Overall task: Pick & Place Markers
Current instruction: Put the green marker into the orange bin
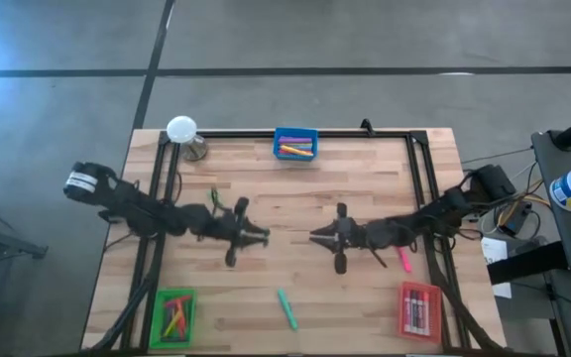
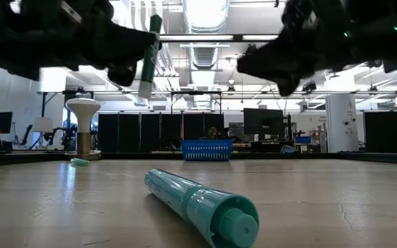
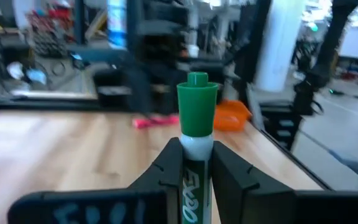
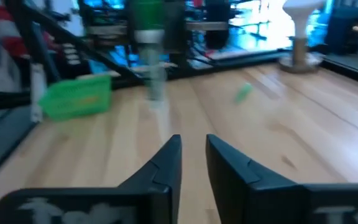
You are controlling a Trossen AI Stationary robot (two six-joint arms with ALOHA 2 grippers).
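My left gripper (image 1: 259,236) hangs above the table's middle, shut on a green marker (image 3: 196,118) whose cap end points up; the low view shows that marker (image 2: 148,62) well above the tabletop. My right gripper (image 1: 317,236) faces it from the right, open, with nothing between its fingers (image 4: 192,155). A teal marker (image 1: 285,307) lies flat on the wood near the front edge, close to the low camera (image 2: 198,205). A pink marker (image 1: 402,260) lies beside the right arm. A small green piece (image 1: 214,194) lies behind the left arm. My left gripper pinches the marker's white barrel (image 3: 196,171) between its two fingers, just below the green cap. The fingers come level from the table's left and lie across the marker. The marker stands almost upright, cap up, lifted clear of the table.
A blue tray (image 1: 295,132) with markers sits at the far edge. A green tray (image 1: 157,315) is at the near left corner and a red tray (image 1: 419,288) at the near right. A white-headed stand (image 1: 181,129) is at the far left. Bare wood lies between the arms and the blue tray.
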